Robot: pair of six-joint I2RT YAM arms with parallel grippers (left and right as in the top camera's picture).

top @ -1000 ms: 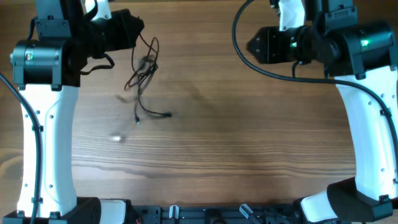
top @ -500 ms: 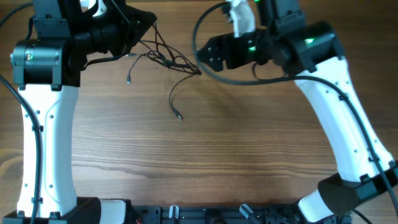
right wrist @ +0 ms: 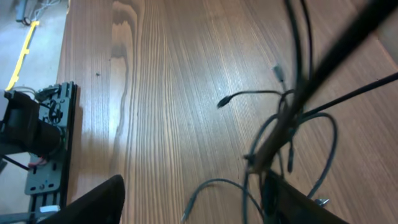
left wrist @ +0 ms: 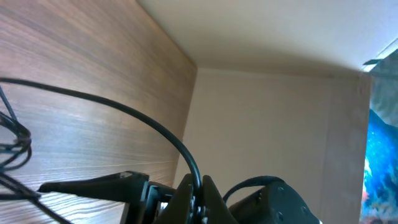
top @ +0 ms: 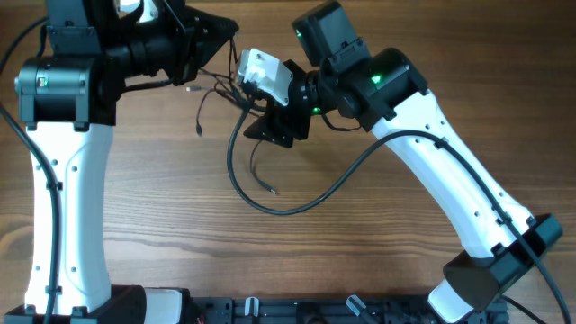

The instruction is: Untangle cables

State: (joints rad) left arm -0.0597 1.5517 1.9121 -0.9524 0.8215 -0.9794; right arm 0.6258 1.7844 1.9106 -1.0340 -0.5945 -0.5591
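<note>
Cables (top: 230,91) are sitting as one tangle near the table's far edge, left of centre, bunching between the two grippers. A second ago they were hanging in a narrow clump under the left gripper (top: 225,34), and half a second ago they were pulling out sideways toward the right. Now they are drawing back into a tighter knot, with loose ends trailing down over the table (top: 360,252). Count: one tangle, and I cannot tell how many separate cords are in it. Three free plug ends are showing in the overhead view, two (top: 198,133) hanging left of the knot and one (top: 273,191) trailing lower toward the table's middle. The left gripper is staying about where it was, fingers pressed together, with a strand running into the closed tips, so it is pinching the cables. The right gripper (top: 273,126) is the big change. A second ago it was parked well off at the far right, and now its arm is stretching across and the gripper is sitting right at the tangle. In the right wrist view its fingers (right wrist: 99,198) are standing wide apart with several strands crossing the gap between them, not clamping anything. Count: two arms, two grippers. The right arm's own thick black wire (top: 270,205) is now looping out over the table below the knot, where it was not lying before
</note>
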